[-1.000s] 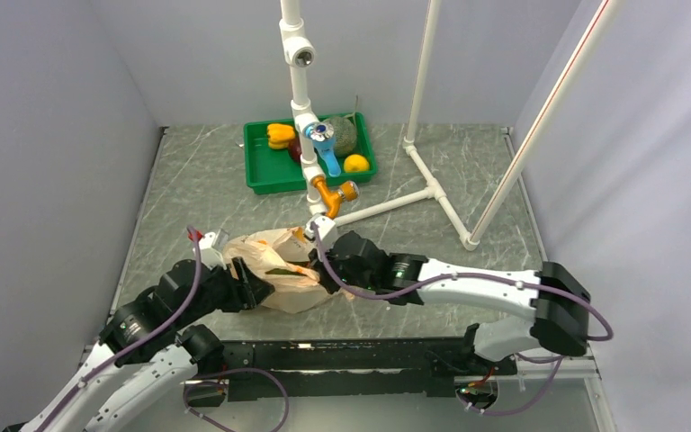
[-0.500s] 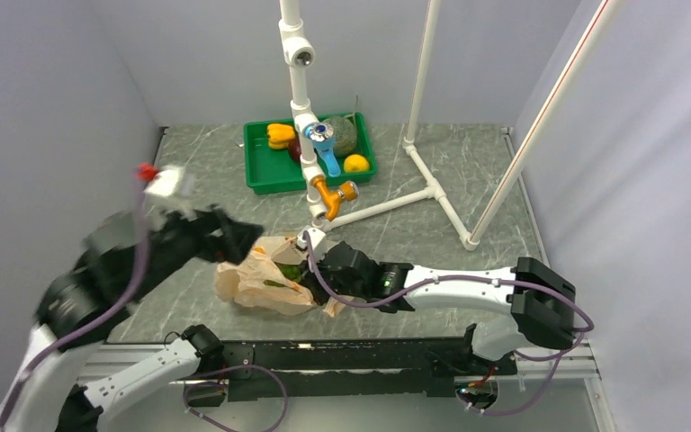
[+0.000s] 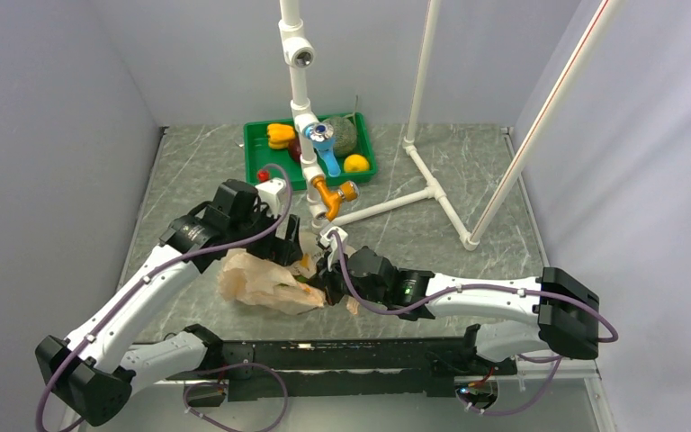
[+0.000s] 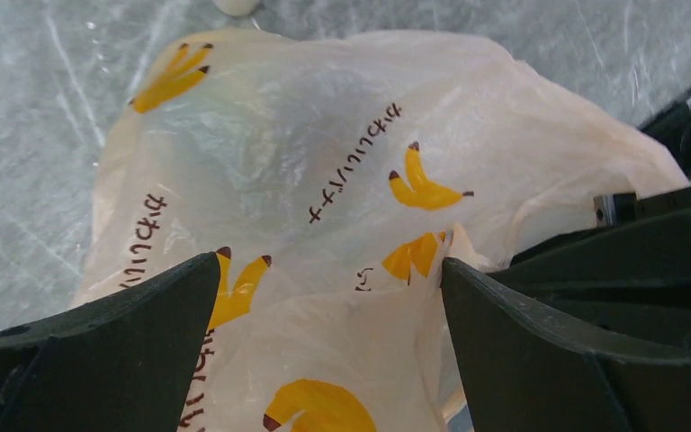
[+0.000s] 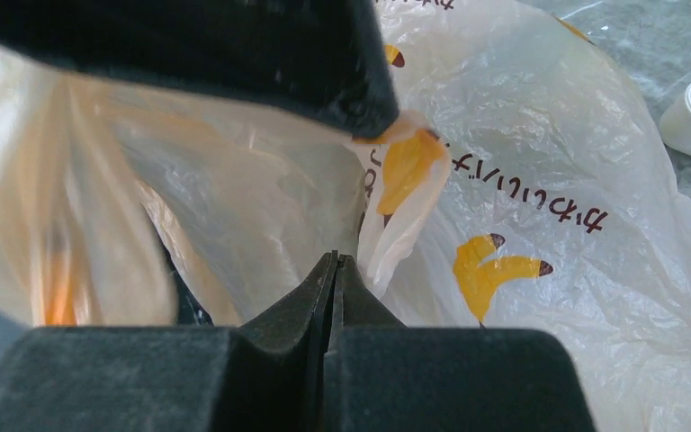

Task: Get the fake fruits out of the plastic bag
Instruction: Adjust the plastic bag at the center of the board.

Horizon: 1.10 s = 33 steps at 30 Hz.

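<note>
The grey marbled table (image 3: 189, 180) fills the floor of the cell. A white pipe frame (image 3: 422, 81) stands on its far half.

A green tray (image 3: 268, 173) sits at the far side, behind the frame's centre post. The plastic bag (image 3: 256, 281) lies crumpled on the table at the near middle, well apart from the tray and between the two arms. It is thin, peach-beige and printed with yellow bananas and dark lettering.

The left tool (image 4: 328, 265) hangs just above the bag with its jaws spread wide, and the film shows in the gap between them. The left wrist view does not show whether they touch the bag.

The right tool (image 5: 334, 256) is at the bag's right end with its fingers pressed together. The tips sit against a loose fold of film. Whether any film is caught between them I cannot tell.

In the tray, the netted melon (image 3: 344, 135) rests in the far right corner and the yellow-orange pepper (image 3: 279, 135) in the far left. A small yellow round fruit (image 3: 355, 163) lies just in front of the melon, out of the bag. A dark red one (image 3: 295, 151) shows beside the pepper, half hidden by the post. A dark green patch shows at the bag's right end by the right tool, too unclear to name.
</note>
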Motion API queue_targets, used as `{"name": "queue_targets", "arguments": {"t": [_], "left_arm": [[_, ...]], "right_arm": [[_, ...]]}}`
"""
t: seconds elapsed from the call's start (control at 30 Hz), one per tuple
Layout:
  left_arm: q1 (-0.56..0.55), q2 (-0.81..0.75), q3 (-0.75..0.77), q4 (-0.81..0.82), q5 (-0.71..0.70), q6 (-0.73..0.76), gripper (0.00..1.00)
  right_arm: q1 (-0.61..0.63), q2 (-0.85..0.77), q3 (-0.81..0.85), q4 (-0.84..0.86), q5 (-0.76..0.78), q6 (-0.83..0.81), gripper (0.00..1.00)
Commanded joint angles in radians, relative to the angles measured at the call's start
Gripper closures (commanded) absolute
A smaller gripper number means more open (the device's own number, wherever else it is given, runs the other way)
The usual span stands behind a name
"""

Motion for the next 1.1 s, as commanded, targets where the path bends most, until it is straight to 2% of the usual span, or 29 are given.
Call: {"name": "queue_targets", "arguments": {"t": [0.0, 0.07, 0.2, 0.37, 0.73, 0.8, 0.87, 0.97, 1.03, 1.07], "left_arm": [[0.002, -0.032, -0.039, 0.051, 0.11, 0.064, 0.01], [0.002, -0.052, -0.046, 0.034, 0.098, 0.072, 0.01], [0.016, -0.151, -0.086, 0.101, 0.207, 0.064, 0.01], [0.026, -0.189, -0.074, 0.087, 0.213, 0.055, 0.01], [0.004, -0.028, -0.104, 0.093, 0.142, 0.105, 0.01], [0.003, -0.023, -0.107, 0.088, 0.129, 0.113, 0.04], [0.003, -0.017, -0.098, 0.069, 0.094, 0.118, 0.15], [0.003, 0.008, -0.072, 0.033, -0.029, 0.086, 0.47], [0.003, 0.004, -0.073, 0.046, -0.086, 0.052, 0.65], [0.003, -0.013, -0.084, 0.068, -0.114, 0.034, 0.86]], "right_arm": [[0.001, -0.008, 0.002, 0.053, 0.035, -0.011, 1.0], [0.001, -0.005, -0.002, 0.057, 0.029, -0.012, 1.0], [0.001, 0.004, -0.004, 0.059, 0.01, -0.017, 1.0], [0.001, -0.011, -0.015, 0.068, 0.001, -0.014, 1.0], [0.001, -0.002, -0.006, 0.073, -0.014, -0.032, 1.0], [0.002, 0.006, -0.004, 0.069, -0.014, -0.035, 1.0], [0.003, 0.015, -0.002, 0.062, -0.014, -0.04, 1.0], [0.003, 0.032, -0.001, 0.037, -0.015, -0.053, 1.0], [0.003, 0.056, 0.0, 0.022, -0.022, -0.063, 1.0], [0.005, 0.07, -0.001, 0.013, -0.027, -0.068, 1.0]]}}
